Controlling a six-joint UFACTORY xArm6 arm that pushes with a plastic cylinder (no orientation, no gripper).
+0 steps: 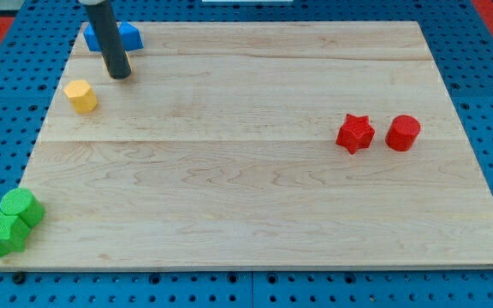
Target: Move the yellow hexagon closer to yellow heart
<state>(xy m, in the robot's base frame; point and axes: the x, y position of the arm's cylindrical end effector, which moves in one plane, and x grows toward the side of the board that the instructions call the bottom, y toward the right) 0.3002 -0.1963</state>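
Observation:
The yellow hexagon [81, 96] lies on the wooden board [255, 197] near the view's upper left. My tip [119, 74] rests on the board just up and right of the hexagon, a small gap apart from it. The yellow heart is mostly hidden behind my rod, near its tip. Two blue blocks [127, 36], one a triangle, sit behind my rod at the board's top left edge, partly hidden by it.
A red star [354, 133] and a red cylinder [403, 133] sit side by side at the view's right. A green cylinder [21, 206] and a green star-like block [2, 233] touch each other at the bottom left corner.

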